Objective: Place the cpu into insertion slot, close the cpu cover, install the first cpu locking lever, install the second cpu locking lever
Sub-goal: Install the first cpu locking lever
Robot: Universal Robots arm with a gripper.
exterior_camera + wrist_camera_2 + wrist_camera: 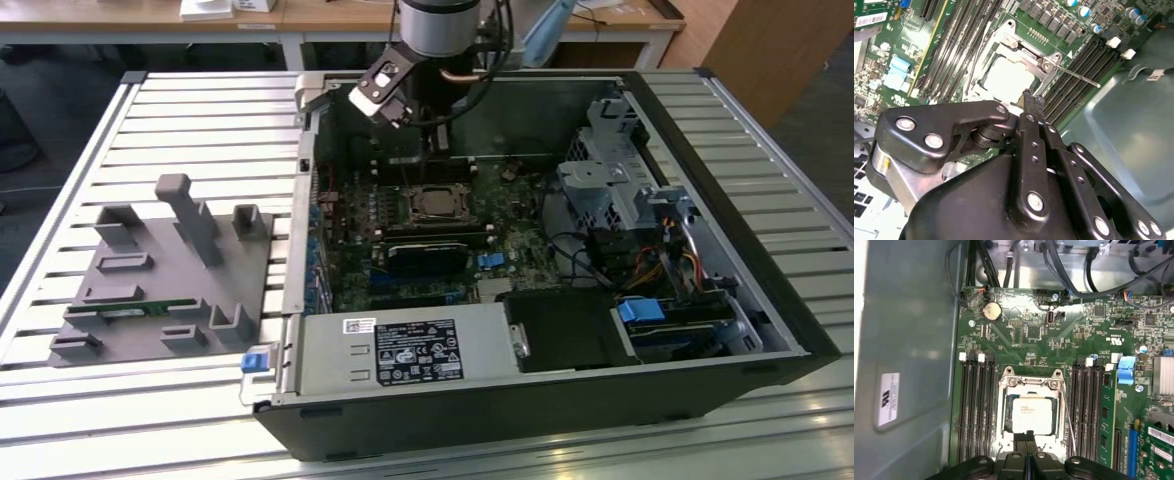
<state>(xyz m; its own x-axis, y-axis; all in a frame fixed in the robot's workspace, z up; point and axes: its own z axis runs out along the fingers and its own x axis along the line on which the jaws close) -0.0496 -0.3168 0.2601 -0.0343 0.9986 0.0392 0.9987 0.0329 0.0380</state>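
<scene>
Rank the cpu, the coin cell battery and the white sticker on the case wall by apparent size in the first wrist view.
1. cpu, largest
2. white sticker, tall but narrow
3. coin cell battery, smallest
The sticker may lie at a different distance from the camera, so its place is less sure.

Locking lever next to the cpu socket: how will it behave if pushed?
The locking lever is a thin bare metal rod with one free end, so it probably flexes and springs back when pushed. Its smooth round surface looks slippery, so the fingers, closed together near the cpu, could slide off it.
</scene>
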